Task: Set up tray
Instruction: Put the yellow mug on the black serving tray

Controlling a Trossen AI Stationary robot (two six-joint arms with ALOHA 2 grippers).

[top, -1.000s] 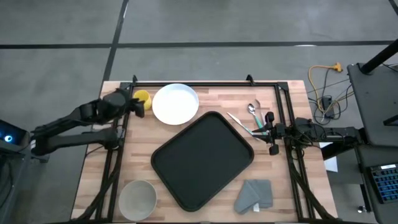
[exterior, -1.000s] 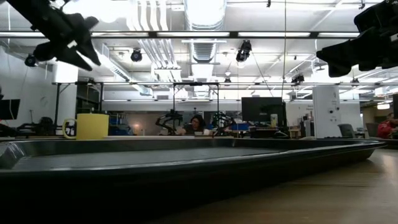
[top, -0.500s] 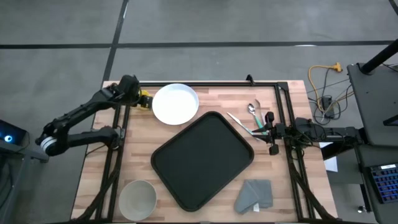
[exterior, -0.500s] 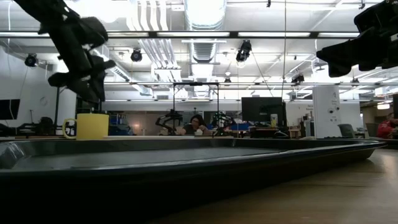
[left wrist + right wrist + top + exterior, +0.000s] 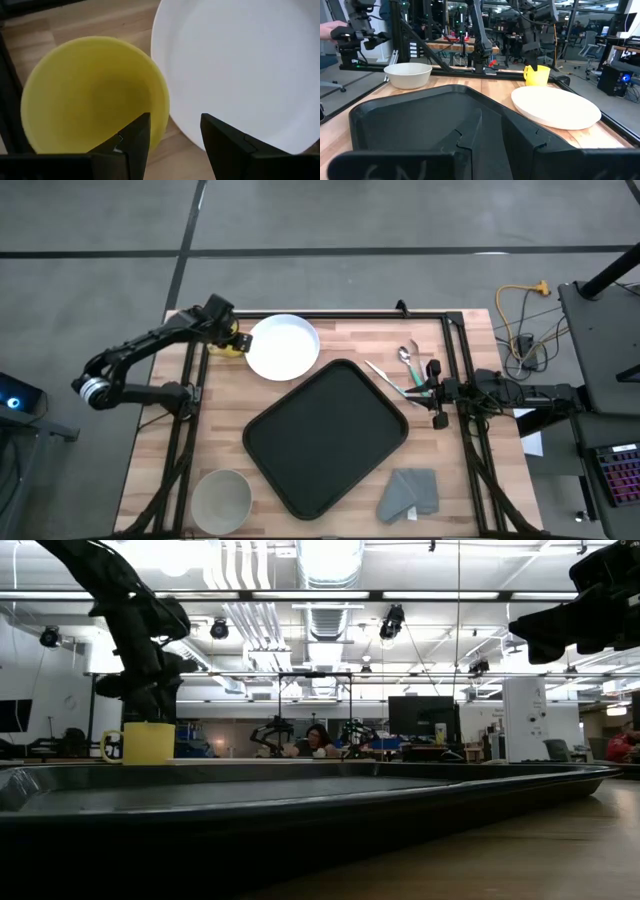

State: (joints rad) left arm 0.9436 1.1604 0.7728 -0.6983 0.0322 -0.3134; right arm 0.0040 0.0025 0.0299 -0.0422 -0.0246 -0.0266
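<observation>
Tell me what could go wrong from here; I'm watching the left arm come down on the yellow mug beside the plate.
1. The left gripper is open, straddling the yellow mug rim on the side nearest the white plate. The outer finger could hit or nudge the plate.
2. A rim grip may tip the mug when lifted.
3. The tray lies skewed, so placement could catch its rim.
</observation>
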